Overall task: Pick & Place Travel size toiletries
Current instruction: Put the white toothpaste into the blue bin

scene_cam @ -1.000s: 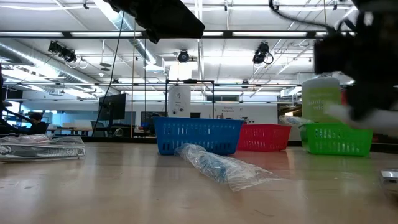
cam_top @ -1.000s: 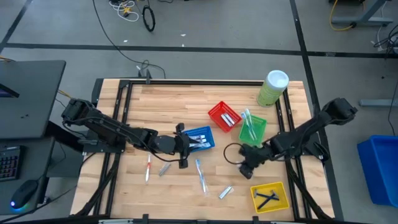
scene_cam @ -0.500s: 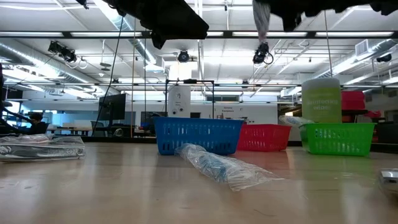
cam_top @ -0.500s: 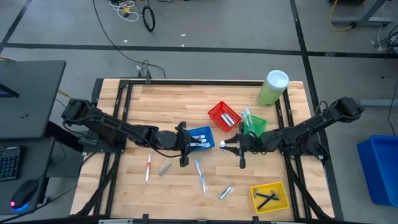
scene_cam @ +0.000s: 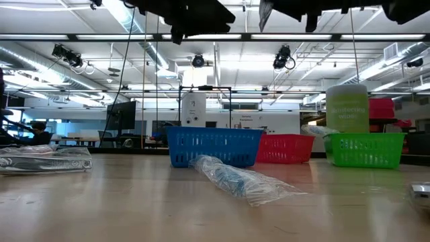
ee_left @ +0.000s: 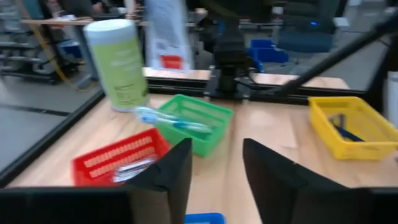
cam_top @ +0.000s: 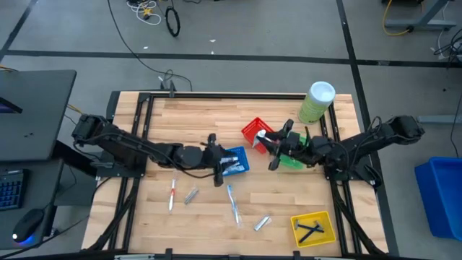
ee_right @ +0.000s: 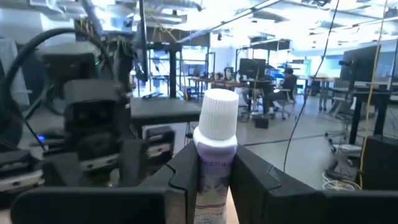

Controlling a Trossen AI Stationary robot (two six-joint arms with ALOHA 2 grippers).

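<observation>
Wooden table (cam_top: 195,115): your right gripper (cam_top: 273,142) hangs over the red mesh basket (cam_top: 254,131), fingers clamped on a small white-capped tube (ee_right: 214,155). Carry step in hand; next, hand the tube to the left gripper. Left gripper (cam_top: 216,160) waits unclenched and empty above the blue mesh basket (cam_top: 237,160).

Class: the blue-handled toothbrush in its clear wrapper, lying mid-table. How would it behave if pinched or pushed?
The wrapped toothbrush is probably light: it is thin and lies flat on the table. Its crinkled, glossy wrapper looks loose, so a hand may slip or pinch film alone. Pushed, it would likely slide or swivel rather than roll.
</observation>
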